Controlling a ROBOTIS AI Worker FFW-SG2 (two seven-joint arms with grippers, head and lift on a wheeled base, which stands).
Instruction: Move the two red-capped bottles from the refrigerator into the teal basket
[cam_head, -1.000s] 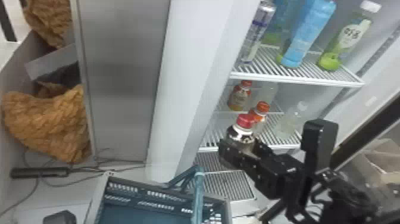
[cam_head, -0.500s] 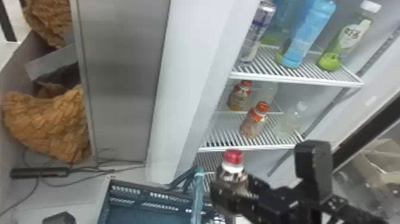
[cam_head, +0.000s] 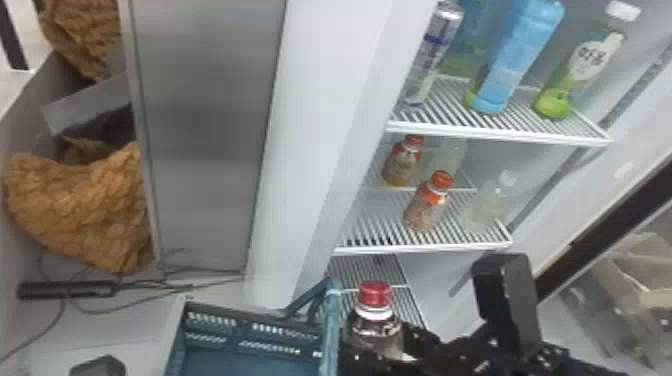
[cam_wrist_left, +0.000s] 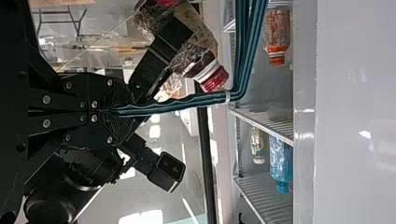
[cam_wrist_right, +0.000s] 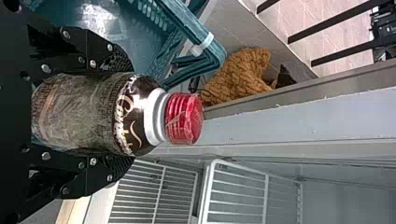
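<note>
- Well, my right gripper (cam_head: 382, 350) is only partly open, its two fingers pressed on either side of a red-capped bottle (cam_head: 371, 327). The bottle is near upright, its dark-labelled shoulder and red cap clear above my grip.
- My left gripper (cam_wrist_left: 108, 111) is closed around the handle (cam_wrist_left: 177, 103) of the teal basket (cam_head: 260, 318), fingertips meeting over the bar.
- That handle stands up right next to the bottle, with the basket to the left of it in the head view. I cannot tell whether the bottle's base is over the rim or outside it.
- Past the bottle, low in the refrigerator (cam_head: 320, 125), is a wire shelf (cam_head: 367, 270).
- One level up, on the middle shelf (cam_head: 372, 220), two orange-capped bottles (cam_head: 425, 205) stand one behind the other, with a clear bottle (cam_head: 485, 207) to the right of the front one.
- Higher again, the upper shelf (cam_head: 495, 131) carries a slim silver container (cam_head: 432, 57), a blue bottle (cam_head: 517, 55) and a white-capped green bottle (cam_head: 585, 67).
- Off to the left, beyond the grey panel (cam_head: 200, 150), slumps a shaggy brown bundle (cam_head: 80, 215).
</note>
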